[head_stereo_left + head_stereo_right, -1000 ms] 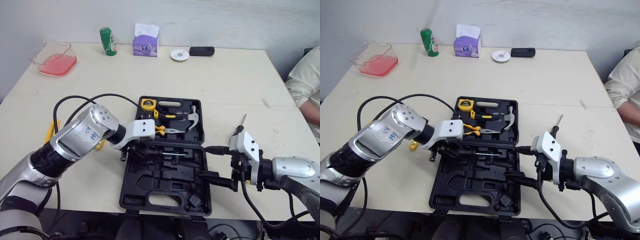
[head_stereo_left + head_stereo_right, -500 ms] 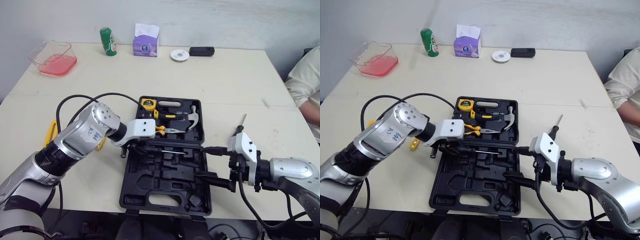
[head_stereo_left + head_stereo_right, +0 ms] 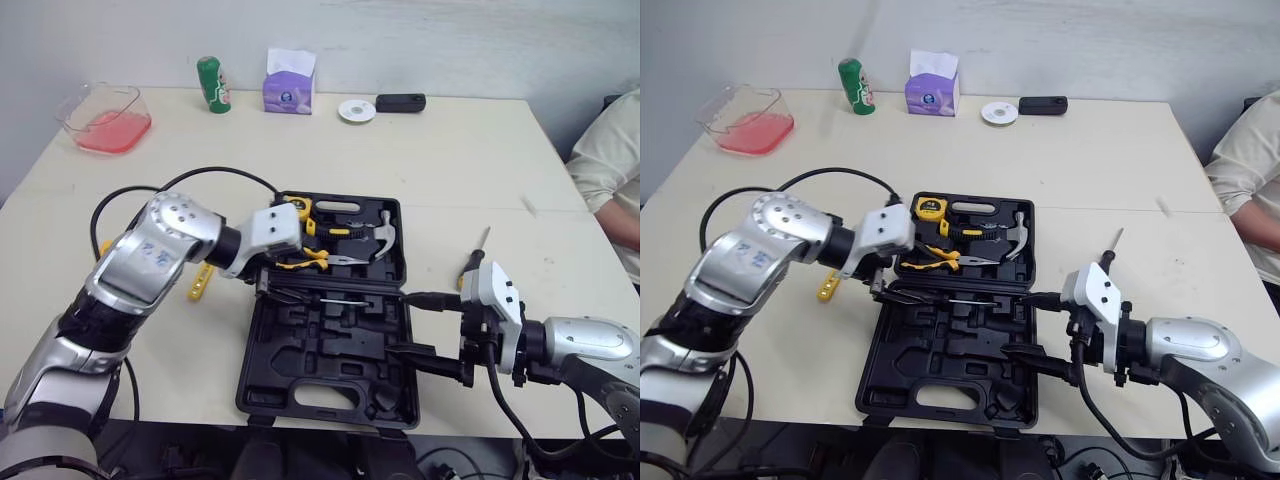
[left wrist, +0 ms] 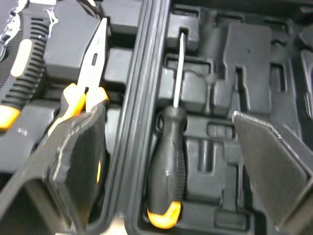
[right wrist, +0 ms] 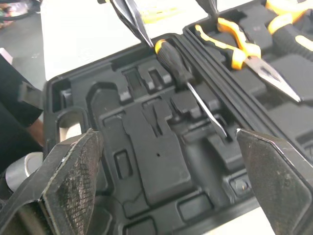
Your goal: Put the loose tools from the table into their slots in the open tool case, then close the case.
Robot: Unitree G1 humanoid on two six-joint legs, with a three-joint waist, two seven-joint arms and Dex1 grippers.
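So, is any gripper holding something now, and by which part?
Nothing is held. The left gripper and right gripper are open; the screwdriver lies untouched in the tool case.

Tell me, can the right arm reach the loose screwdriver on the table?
Probably yes. The screwdriver lies on bare table right of the case, just beyond the right gripper, which is open; nothing covers it.

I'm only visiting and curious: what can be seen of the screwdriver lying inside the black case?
The screwdriver has a ribbed black handle with an orange end cap and a thin bare metal shaft. It lies flat in a moulded slot of the tool case, in its near half beside the hinge. The left gripper hovers open over its handle, not touching.
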